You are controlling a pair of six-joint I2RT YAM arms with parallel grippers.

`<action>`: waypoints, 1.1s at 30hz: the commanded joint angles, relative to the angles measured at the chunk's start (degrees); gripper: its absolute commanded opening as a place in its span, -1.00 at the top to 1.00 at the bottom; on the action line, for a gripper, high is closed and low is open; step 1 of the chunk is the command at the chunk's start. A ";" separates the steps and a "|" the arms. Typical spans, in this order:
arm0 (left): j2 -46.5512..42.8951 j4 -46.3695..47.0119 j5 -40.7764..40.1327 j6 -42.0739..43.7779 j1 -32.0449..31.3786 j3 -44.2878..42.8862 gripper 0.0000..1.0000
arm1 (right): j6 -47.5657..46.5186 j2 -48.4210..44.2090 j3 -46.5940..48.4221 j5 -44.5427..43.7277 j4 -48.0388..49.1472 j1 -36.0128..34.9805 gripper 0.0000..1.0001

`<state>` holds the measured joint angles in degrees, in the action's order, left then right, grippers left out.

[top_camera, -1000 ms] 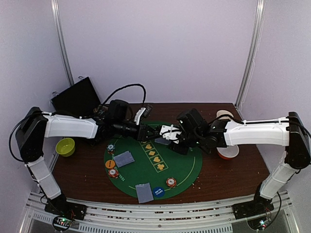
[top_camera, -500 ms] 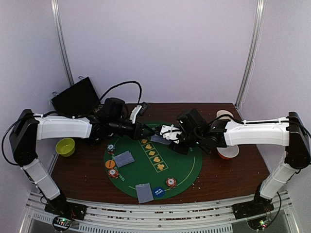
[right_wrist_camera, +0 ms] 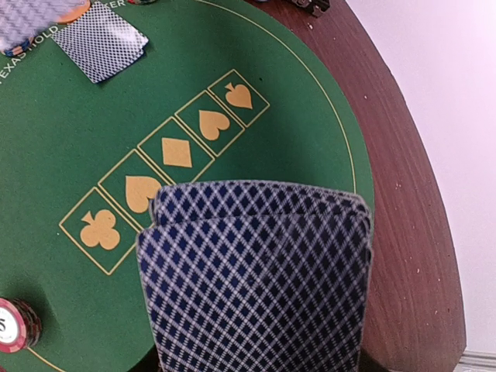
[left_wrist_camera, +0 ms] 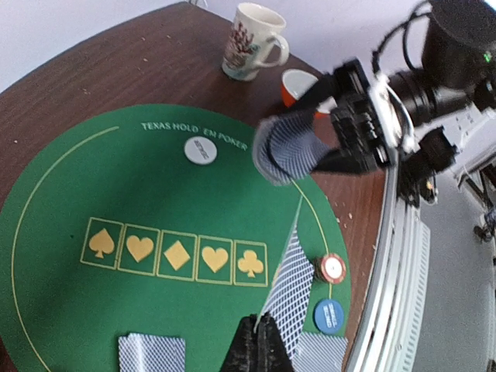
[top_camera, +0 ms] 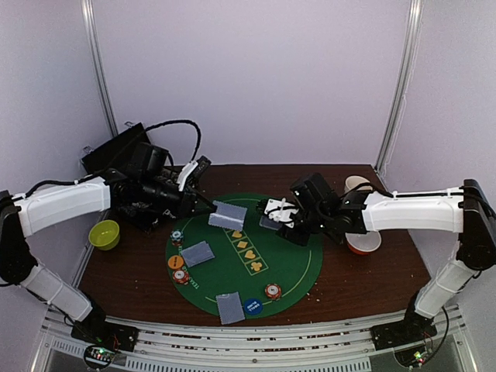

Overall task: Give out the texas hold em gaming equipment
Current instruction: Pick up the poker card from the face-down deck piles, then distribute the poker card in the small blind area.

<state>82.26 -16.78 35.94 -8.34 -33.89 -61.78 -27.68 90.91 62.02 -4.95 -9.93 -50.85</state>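
Note:
My left gripper (top_camera: pixel 211 208) is shut on a single grey-backed playing card (top_camera: pixel 230 215); in the left wrist view the card (left_wrist_camera: pixel 293 283) stands edge-up from the pinched fingertips (left_wrist_camera: pixel 262 332) above the green mat (top_camera: pixel 287 267). My right gripper (top_camera: pixel 277 215) is shut on the rest of the card deck (right_wrist_camera: pixel 256 271), which hides its fingers in the right wrist view. Two card piles (top_camera: pixel 197 252) (top_camera: pixel 229 307) lie on the mat. Chip stacks (top_camera: pixel 272 291) (top_camera: pixel 180 276) (top_camera: pixel 177 236), an orange disc (top_camera: pixel 175 262), a blue disc (top_camera: pixel 253 306) and a white disc (left_wrist_camera: pixel 201 151) sit near the mat's rim.
A green bowl (top_camera: pixel 104 233) and a black box (top_camera: pixel 120 153) are at the left. The red-and-white bowl (top_camera: pixel 364 243) and the beige mug (left_wrist_camera: pixel 249 41) stand at the right, behind my right arm. Five suit squares (left_wrist_camera: pixel 177 254) run across the mat's middle.
My left gripper shut on one card at the deck and drew back to the left with it, away from the right gripper. The right arm barely moved.

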 commanded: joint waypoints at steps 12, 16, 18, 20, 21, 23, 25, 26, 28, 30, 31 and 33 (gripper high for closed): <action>8.55 -33.33 -3.47 27.59 -20.07 -4.41 1.00 | -0.35 -5.33 -2.53 0.88 -1.00 1.02 0.01; 14.50 -34.19 -6.34 28.71 -22.18 -4.93 1.00 | -0.16 -6.83 -3.40 1.31 -0.70 0.85 0.01; 16.41 -34.19 -6.67 28.98 -22.18 -5.20 1.00 | -0.39 -7.53 -3.88 1.23 -0.37 0.83 0.01; 18.30 -34.41 -7.80 28.91 -22.19 -5.99 1.00 | -0.55 -7.83 -4.18 1.02 -0.27 0.79 0.01; 19.38 -34.64 -8.04 28.90 -22.19 -6.60 1.00 | -0.58 -7.92 -4.31 0.93 -0.20 0.79 0.01; 21.05 -35.09 -8.15 28.95 -22.19 -7.81 1.00 | -0.57 -7.94 -4.57 0.87 -0.09 0.71 0.01; 21.81 -35.17 -8.19 29.38 -22.18 -8.52 1.00 | -0.55 -8.03 -4.86 0.85 0.07 0.81 0.01; 21.88 -35.21 -8.06 29.69 -22.18 -8.95 1.00 | -0.53 -8.03 -5.05 0.82 0.20 0.77 0.01; 21.62 -35.60 -7.07 30.52 -22.19 -9.62 1.00 | -0.52 -8.03 -5.21 0.78 0.45 0.78 0.01; 21.02 -35.82 -5.53 31.42 -22.19 -10.22 1.00 | -0.53 -7.78 -5.18 0.74 0.53 0.73 0.01; 20.68 -35.86 -4.86 31.87 -22.19 -10.47 1.00 | -0.61 -7.65 -5.11 0.71 0.55 0.80 0.01; 20.49 -35.80 -5.10 32.66 -22.19 -11.14 1.00 | -0.60 -7.39 -4.99 0.70 0.54 0.78 0.01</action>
<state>103.83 -51.59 29.21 21.45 -56.10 -70.72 -28.27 84.44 57.10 -4.21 -10.46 -49.87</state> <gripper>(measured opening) 0.007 0.497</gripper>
